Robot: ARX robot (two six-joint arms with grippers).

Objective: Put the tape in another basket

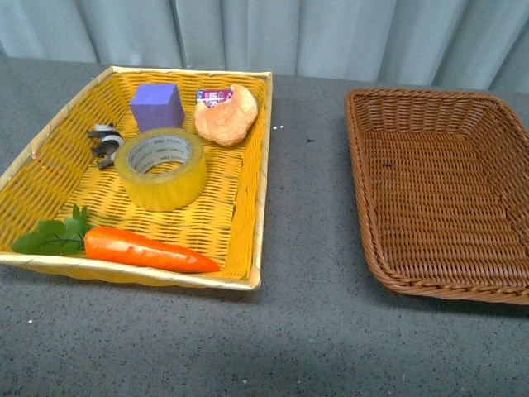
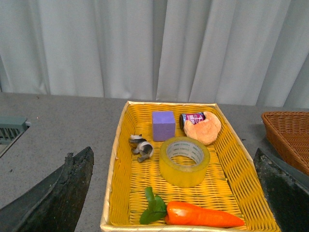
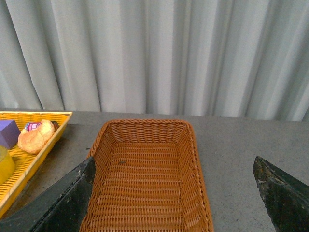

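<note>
The tape [image 1: 161, 167], a wide yellow translucent roll with a pale printed core, lies flat in the middle of the bright yellow basket [image 1: 252, 178] at the left. The left wrist view shows the tape [image 2: 184, 160] between and beyond the spread fingers of my left gripper [image 2: 176, 193], which hangs open well short of it. On the right sits the brown wicker basket [image 1: 368, 178], with nothing in it. My right gripper [image 3: 176, 193] is open, pointing about level out over the brown basket [image 3: 189, 145] from the near side. Neither gripper shows in the front view.
The yellow basket also holds a purple cube [image 1: 156, 105], a bread roll [image 1: 226, 114] with a small pack [image 1: 213, 97] behind it, a black-and-white clip [image 1: 105, 142] and a carrot [image 1: 145, 248] with green leaves. Bare grey table [image 1: 310, 207] separates the baskets. A curtain hangs behind.
</note>
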